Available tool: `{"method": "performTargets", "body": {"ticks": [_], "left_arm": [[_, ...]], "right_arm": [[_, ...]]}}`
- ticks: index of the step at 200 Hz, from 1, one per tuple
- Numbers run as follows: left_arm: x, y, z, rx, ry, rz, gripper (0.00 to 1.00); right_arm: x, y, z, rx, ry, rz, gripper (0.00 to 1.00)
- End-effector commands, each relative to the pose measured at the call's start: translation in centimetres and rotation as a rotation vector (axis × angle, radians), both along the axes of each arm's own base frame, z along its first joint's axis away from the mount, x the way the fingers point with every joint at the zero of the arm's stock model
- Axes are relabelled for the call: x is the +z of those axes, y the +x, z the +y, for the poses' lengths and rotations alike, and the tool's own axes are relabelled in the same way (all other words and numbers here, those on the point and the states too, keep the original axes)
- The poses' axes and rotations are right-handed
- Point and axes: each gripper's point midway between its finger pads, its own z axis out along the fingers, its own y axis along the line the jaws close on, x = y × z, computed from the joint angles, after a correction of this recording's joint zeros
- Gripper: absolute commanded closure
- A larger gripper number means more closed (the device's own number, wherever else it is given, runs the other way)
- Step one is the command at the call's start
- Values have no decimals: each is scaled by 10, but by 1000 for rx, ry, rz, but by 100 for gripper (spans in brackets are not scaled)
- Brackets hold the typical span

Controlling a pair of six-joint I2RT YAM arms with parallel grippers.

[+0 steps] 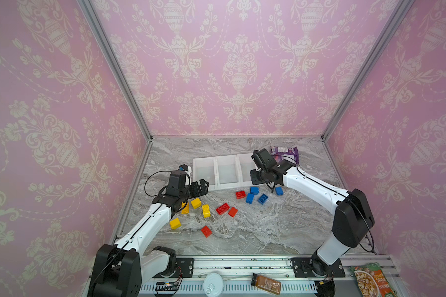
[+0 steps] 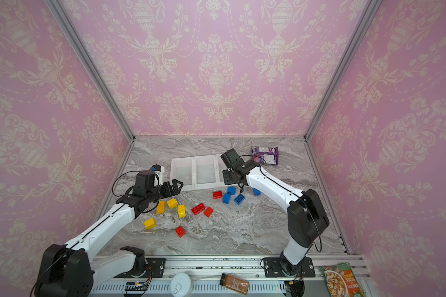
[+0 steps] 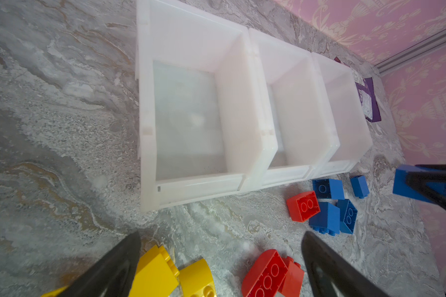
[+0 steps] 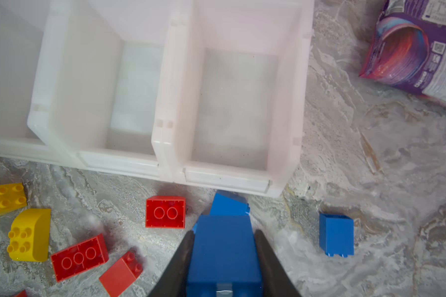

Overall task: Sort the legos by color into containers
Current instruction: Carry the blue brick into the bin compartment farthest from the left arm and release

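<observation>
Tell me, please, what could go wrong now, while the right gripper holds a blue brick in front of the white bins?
1. The right gripper holds the blue brick just before the front wall of the right-hand bin. Moving forward without lifting first may strike that wall and push it.
2. The open left gripper hangs near crowded yellow bricks. Closing there may catch two or knock one away.

containers [image 1: 216, 171]: side-by-side row | legos [image 1: 206, 210]: mostly scattered on table [image 1: 268, 231] before them | snack packet [image 1: 286, 152]: beyond their right end
</observation>
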Motion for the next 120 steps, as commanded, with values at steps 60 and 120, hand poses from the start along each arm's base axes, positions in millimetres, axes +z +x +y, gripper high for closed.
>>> {"method": "performTargets", "body": {"ticks": [60,120], "left_arm": [[-23,-27,21,107,40,97,1],[-31,-35,34,163,96,150,1]], "right_arm": [[-31,61,23,48,-7,30,74],[-67,72,22,25,-37,97,72]]}}
